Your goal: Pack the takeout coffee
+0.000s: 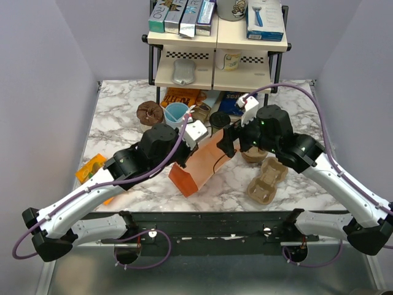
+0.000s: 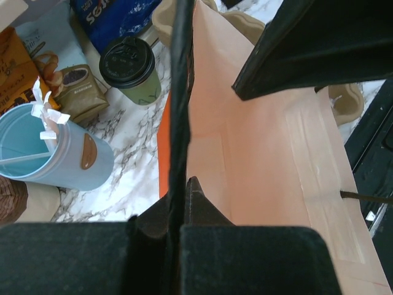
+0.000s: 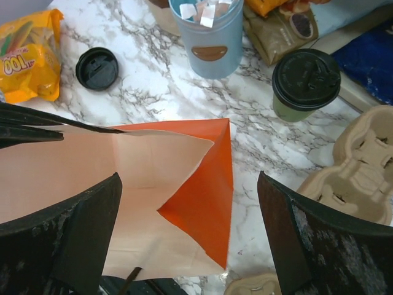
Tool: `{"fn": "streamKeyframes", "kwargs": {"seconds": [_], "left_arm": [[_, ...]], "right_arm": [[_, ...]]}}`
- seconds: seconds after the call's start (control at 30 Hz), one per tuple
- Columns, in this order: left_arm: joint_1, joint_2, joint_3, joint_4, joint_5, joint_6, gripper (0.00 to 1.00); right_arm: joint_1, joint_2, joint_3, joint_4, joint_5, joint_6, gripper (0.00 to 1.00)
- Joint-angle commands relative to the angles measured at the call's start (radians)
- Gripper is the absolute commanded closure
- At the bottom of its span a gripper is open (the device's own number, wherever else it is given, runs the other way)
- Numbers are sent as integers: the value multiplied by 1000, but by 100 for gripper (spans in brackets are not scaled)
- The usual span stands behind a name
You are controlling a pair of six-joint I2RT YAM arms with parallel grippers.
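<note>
Coffee [image 3: 305, 83] upper right, untouched. L claw [image 2: 184, 187] pinches bag [image 3: 206, 178] rim; R claw [image 3: 190, 209] wide open, empty. Risk: cup snags sagging rim.

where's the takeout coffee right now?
The takeout coffee stands upright on the marble table, outside the orange bag: upper right in the right wrist view, between the light blue cup and the pulp carrier.

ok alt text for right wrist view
An open orange paper bag on a marble table, framed by the open right tool. Beyond it stand a black-lidded green coffee cup and a light blue cup, with a brown cup carrier at right.
</note>
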Motion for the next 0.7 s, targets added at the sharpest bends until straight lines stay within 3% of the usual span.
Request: {"fn": "streamKeyframes", "kwargs": {"seconds": [0.0,0.17,0.4,0.67], "left_arm": [[-12,-54,-15,66,19,15,100],[-15,-53,2,57,1,6,100],[-45,-47,25,2,-13,3,100],[-75,-80,25,-87,-34,-60,100]], "right_arm": [[8,12,-20,13,-45,4,0],[25,24,-58,4,-32,10,0],[43,71,-66,-7,333,73,6],[43,79,-97,5,687,171,28]]}}
